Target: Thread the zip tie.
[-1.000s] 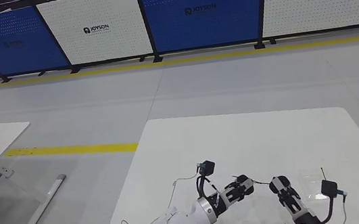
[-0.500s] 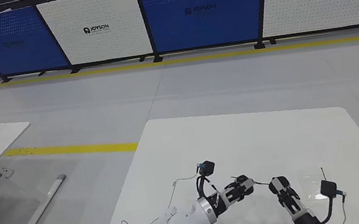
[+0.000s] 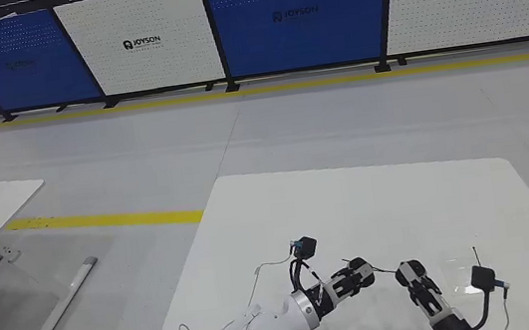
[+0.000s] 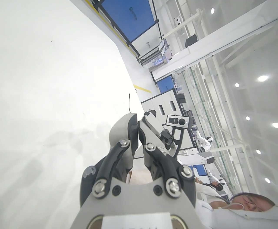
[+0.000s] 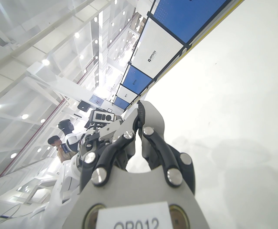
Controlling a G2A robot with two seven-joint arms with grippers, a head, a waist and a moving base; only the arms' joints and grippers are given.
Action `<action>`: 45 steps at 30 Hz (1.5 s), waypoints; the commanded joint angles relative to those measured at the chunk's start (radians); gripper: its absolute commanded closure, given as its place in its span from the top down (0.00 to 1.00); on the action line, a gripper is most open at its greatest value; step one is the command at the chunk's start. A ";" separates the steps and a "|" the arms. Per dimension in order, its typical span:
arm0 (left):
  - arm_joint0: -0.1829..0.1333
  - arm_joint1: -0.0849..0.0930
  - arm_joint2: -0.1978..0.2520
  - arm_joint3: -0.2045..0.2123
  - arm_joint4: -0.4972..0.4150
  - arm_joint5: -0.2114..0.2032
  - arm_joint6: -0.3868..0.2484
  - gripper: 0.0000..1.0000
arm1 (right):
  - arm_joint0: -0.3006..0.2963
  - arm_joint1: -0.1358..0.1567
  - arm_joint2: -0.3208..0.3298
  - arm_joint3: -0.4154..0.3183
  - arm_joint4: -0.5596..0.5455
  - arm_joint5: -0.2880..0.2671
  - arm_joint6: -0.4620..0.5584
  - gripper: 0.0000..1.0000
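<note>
A thin black zip tie [image 4: 129, 102] sticks out from the fingertips of my left gripper [image 4: 137, 128], which is shut on it. From above, the zip tie [image 3: 379, 271] is a short dark line running from the left gripper [image 3: 359, 274] toward the right gripper [image 3: 406, 273]. Both grippers hang close together over the near part of the white table [image 3: 370, 201]. My right gripper [image 5: 139, 121] is shut; I cannot tell whether anything is pinched between its pads. The right gripper [image 4: 149, 116] sits just beside the left fingertips.
A clear plastic bag [image 3: 459, 270] lies on the table beside the right arm. The table's near edge [image 3: 194, 315] is close to both arms. Blue and white partition panels [image 3: 294, 10] stand far behind.
</note>
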 commanded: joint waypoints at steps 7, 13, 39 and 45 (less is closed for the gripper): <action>-0.006 0.000 0.009 -0.002 0.016 0.003 -0.013 0.00 | -0.002 0.000 0.003 -0.006 0.000 -0.006 -0.002 0.00; -0.010 -0.001 0.016 -0.006 0.026 0.005 -0.023 0.00 | -0.001 0.000 0.005 -0.007 0.001 -0.006 -0.005 0.00; 0.012 -0.004 -0.013 -0.014 -0.044 0.037 0.064 0.00 | -0.031 0.006 0.037 -0.052 0.062 -0.037 0.061 1.00; 0.026 -0.006 -0.041 -0.018 -0.134 0.021 0.084 0.00 | -0.040 0.008 0.048 -0.059 0.070 -0.038 0.059 1.00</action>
